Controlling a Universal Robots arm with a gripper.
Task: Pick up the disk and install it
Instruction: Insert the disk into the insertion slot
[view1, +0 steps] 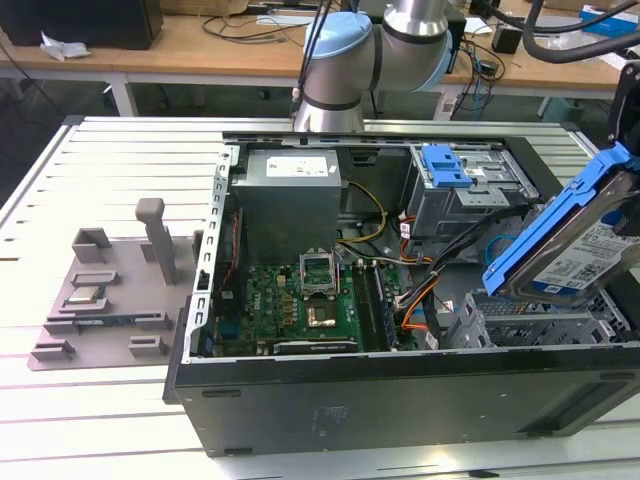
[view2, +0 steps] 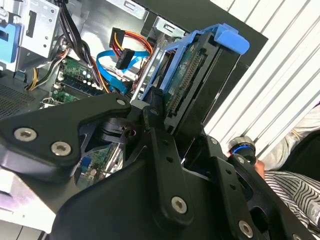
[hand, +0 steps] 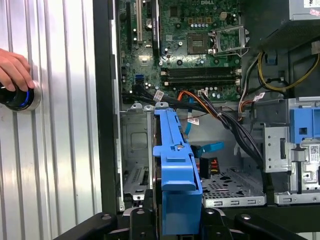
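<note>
We find the gripper (view2: 181, 122) with its black jaws closed on the disk (view1: 568, 240), one finger pressed to each broad face, so the disk hangs clear of the computer case (view1: 400, 400).

Materials and shapes:
- The disk is a flat rectangular slab of silver metal with a blue-and-white label. A blue moulded plastic rail frame runs around its edges.
- The case is a black sheet-metal tower lying on its side with the side panel off. It rests on a worktop (view1: 100, 420) of ribbed pale aluminium slats.
- Inside the case are a green motherboard (view1: 290, 300), a plain grey metal power supply (view1: 290, 195), a perforated bare-steel drive cage (view1: 540, 320), a ribbed blue plastic latch (view1: 445, 165) and bundled orange and black cables (view1: 415, 300).
- Beside the case lies a matt grey fixture plate (view1: 110, 300) with raised blocks and one upright post.

Orientation of the disk:
- In the exterior view the disk sits above the drive cage end of the case. It is tilted, with its long axis rising from the case interior up towards the case's outer end wall.
- In the first wrist view the disk (hand: 175, 165) appears edge-on over the empty bay, with its long axis pointing at the motherboard.

Outside the case wall, a person's hand (hand: 15, 69) rests on a round blue-lit button (hand: 20, 98).
</note>
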